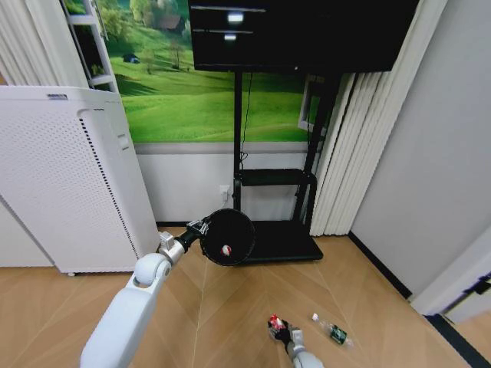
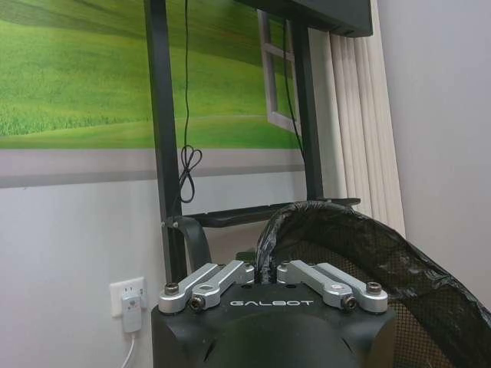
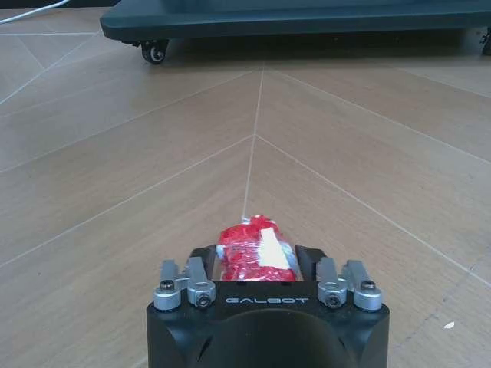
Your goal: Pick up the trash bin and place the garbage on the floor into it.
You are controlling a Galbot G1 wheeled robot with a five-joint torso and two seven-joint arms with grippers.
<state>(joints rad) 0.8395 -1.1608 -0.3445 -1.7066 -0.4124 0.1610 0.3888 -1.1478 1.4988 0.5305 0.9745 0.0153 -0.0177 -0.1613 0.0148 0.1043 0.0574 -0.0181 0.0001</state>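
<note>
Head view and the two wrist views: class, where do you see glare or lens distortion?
Head view: ceiling lights glare on the dark screen; curtains lean outward, a wide-lens effect. Right wrist view: soft sheen on the floor. Left wrist view: no glare.

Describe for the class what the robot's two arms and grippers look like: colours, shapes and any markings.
The left arm is a smooth, rounded white shell that ends in a silver wrist joint. The left gripper and right gripper match: each has a glossy black housing marked GALBOT in white letters, silver metal linkage bars fixed with bolts, and black fingers. No loose cables show on them.
</note>
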